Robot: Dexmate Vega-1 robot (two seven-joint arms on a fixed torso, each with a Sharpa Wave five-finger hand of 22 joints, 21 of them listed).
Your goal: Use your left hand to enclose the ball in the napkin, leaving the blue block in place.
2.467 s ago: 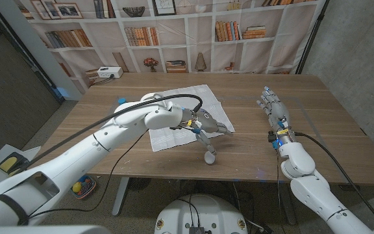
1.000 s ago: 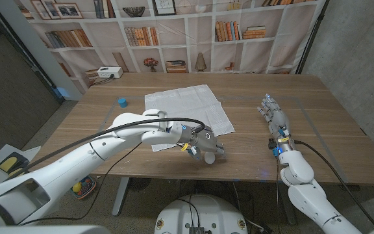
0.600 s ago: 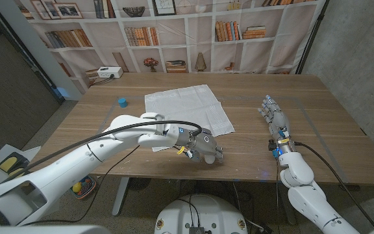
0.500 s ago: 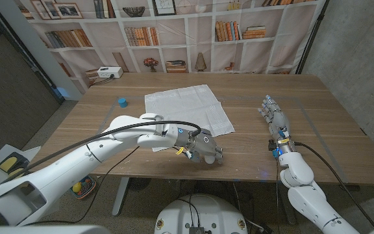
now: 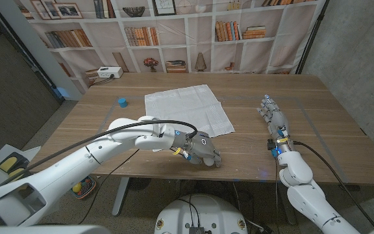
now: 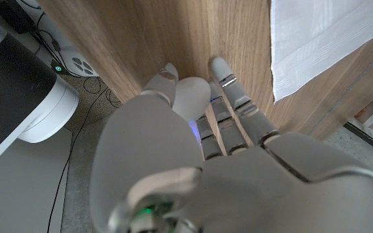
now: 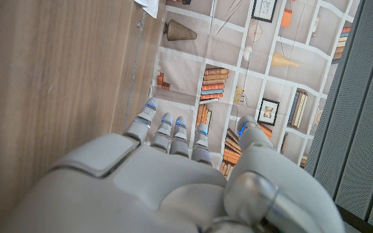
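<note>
The white napkin (image 5: 187, 110) lies spread flat at the middle of the wooden table (image 5: 317, 104). A small blue block (image 5: 121, 102) stands to its left, apart from it. My left hand (image 5: 203, 153) is down near the table's front edge, in front of the napkin, over the pale ball. In the left wrist view the ball (image 6: 193, 97) sits between the thumb and the fingers (image 6: 228, 90) of my left hand (image 6: 206, 162), a corner of the napkin (image 6: 329, 39) beyond. My right hand (image 5: 274, 117) waits at the right with fingers straight and apart, holding nothing; its back (image 7: 173, 188) shows too.
The table's front edge (image 5: 239, 183) runs just below my left hand. A bookshelf backdrop stands behind the table, with a white box (image 5: 109, 73) past the back left corner. Bare wood lies between the napkin and my right hand.
My left hand has moved from the napkin's front edge down to the ball and closed around it, so the head view no longer shows the ball. My right hand has barely shifted.
</note>
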